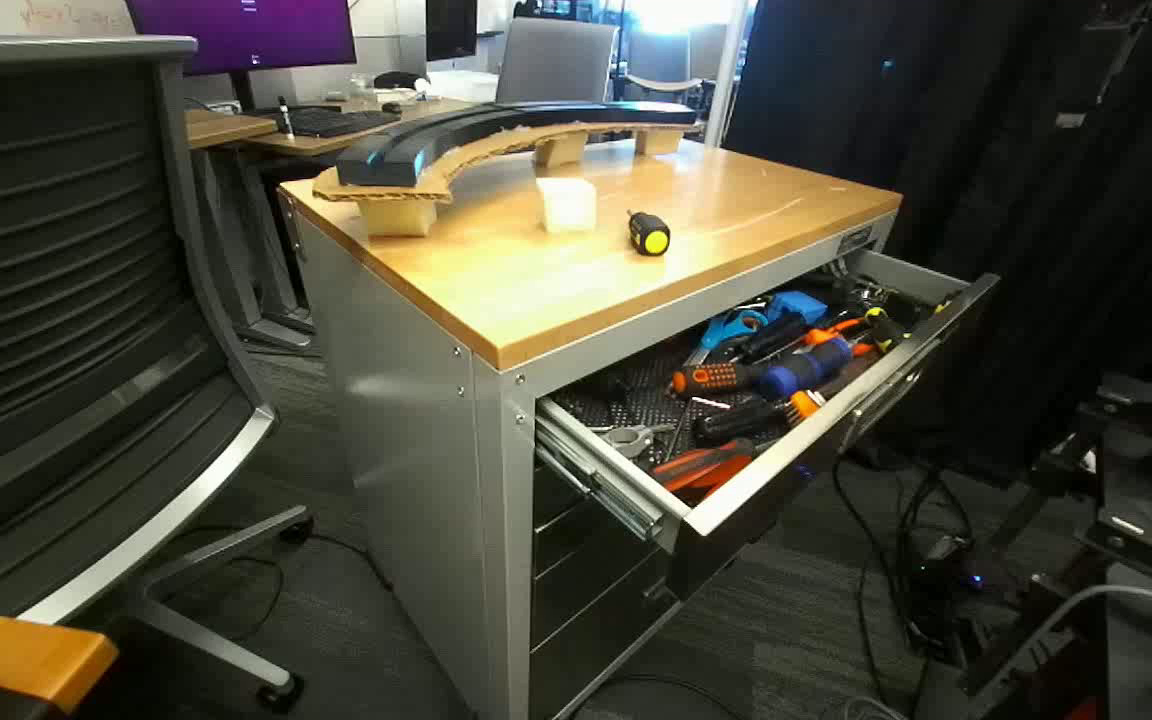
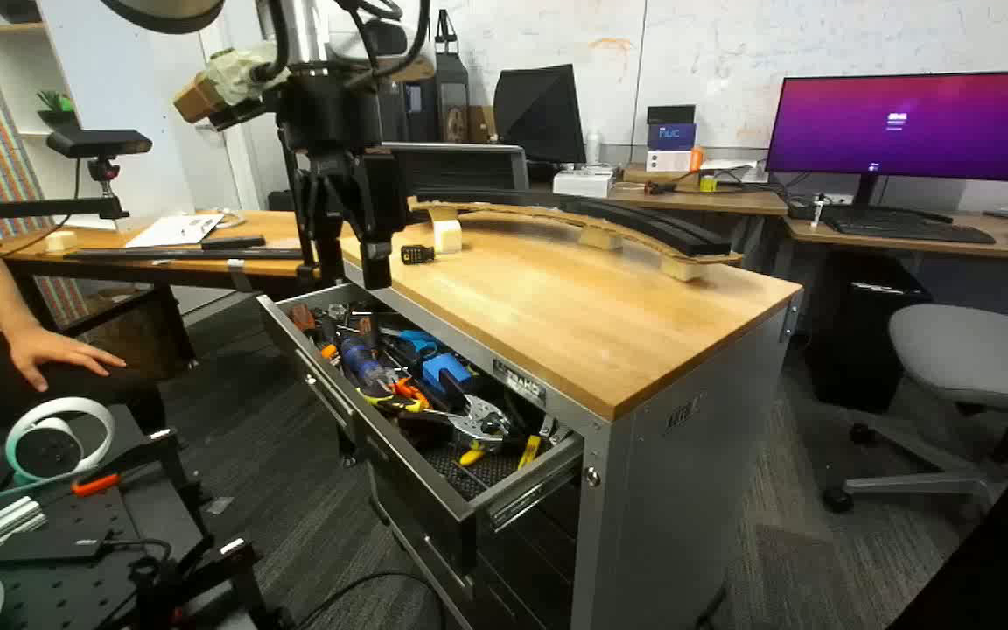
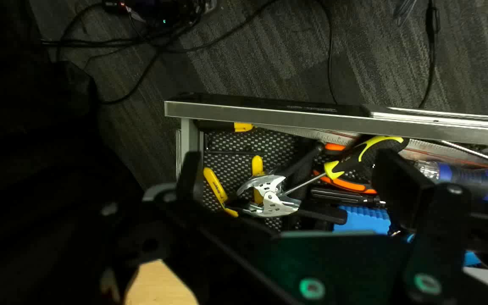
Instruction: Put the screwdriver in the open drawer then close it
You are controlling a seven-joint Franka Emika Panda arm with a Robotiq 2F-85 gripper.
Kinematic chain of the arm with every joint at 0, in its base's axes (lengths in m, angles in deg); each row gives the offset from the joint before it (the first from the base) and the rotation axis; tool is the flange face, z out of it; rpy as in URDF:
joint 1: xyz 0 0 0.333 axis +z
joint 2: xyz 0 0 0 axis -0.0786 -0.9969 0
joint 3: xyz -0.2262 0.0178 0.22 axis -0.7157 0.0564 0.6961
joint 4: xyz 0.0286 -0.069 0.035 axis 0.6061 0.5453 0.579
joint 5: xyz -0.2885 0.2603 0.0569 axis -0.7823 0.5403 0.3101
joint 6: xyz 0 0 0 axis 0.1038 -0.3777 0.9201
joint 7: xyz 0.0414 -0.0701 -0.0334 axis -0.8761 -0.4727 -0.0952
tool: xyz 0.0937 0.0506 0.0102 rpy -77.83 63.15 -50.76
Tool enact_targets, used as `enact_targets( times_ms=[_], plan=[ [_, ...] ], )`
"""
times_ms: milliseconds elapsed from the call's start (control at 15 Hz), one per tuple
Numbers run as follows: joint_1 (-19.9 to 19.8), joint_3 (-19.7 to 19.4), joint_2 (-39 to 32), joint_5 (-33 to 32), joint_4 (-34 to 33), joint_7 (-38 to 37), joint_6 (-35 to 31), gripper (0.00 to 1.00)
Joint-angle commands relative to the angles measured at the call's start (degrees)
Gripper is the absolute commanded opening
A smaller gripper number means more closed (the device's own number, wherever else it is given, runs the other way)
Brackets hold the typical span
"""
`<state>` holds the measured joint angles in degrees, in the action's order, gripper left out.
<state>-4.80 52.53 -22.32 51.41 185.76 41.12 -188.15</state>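
Screwdriver (image 2: 417, 255), small and dark in an exterior view, lies on the desk (image 2: 548, 306); my spread hand (image 2: 347, 272) hides part of the drawer (image 3: 269, 118) in the wrist view.

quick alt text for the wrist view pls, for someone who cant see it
The empty claw, jaws wide apart, frames an open, cluttered drawer holding a metal spring clamp, a thin-shafted screwdriver and orange handles. Grey carpet lies beyond; wooden tabletop shows at the bottom edge.
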Motion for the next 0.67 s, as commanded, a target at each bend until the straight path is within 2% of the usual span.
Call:
enact_targets(
  times_ms=[0, 600],
  plan=[
    [0.86, -0.81, 0.02, -0.34, -0.24, -0.29, 0.18, 1.00],
    [0.86, -0.81, 0.02, -0.34, -0.61, -0.29, 0.18, 1.00]
  ],
)
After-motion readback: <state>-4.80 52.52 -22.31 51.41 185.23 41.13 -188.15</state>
